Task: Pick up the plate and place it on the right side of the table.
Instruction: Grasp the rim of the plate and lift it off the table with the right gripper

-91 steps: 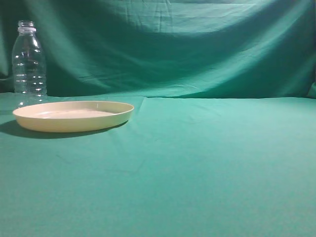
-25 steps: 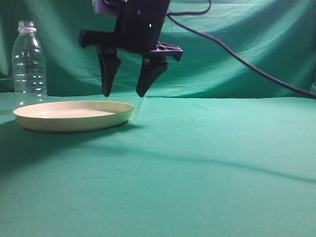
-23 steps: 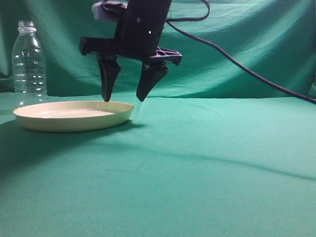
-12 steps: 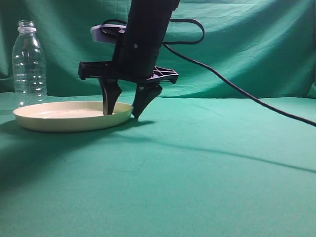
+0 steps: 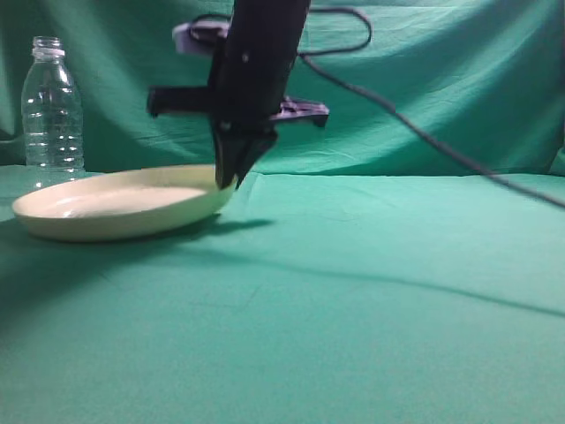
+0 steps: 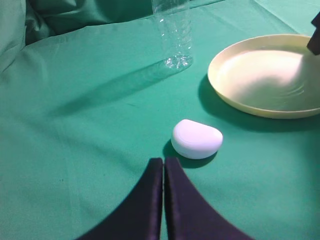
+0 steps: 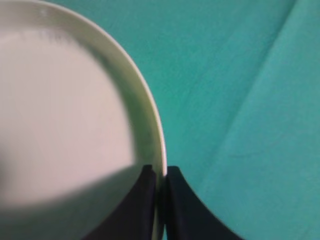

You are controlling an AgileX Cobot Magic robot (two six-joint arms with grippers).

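While the smooth, round, pale yellow plate [image 5: 119,205] sits tipped up with nothing in it just in front of the clear ribbed bottle [image 5: 51,110], the right gripper [image 5: 231,179] pinches its thin rim and the left gripper [image 6: 163,167] stays shut on nothing near a white pebble-shaped lump [image 6: 196,139].

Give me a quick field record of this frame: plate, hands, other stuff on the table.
plate: cream plate, left part of the green table, right edge tilted up
right hand: right hand shut on the plate's right rim, one finger inside, one outside
left hand: left hand shut, holding nothing, apart from the plate
bottle: clear bottle, upright, behind the plate's left end
other: small white rounded object on the cloth near the plate, seen only in the left wrist view
task state: plate gripped, not yet on the right side
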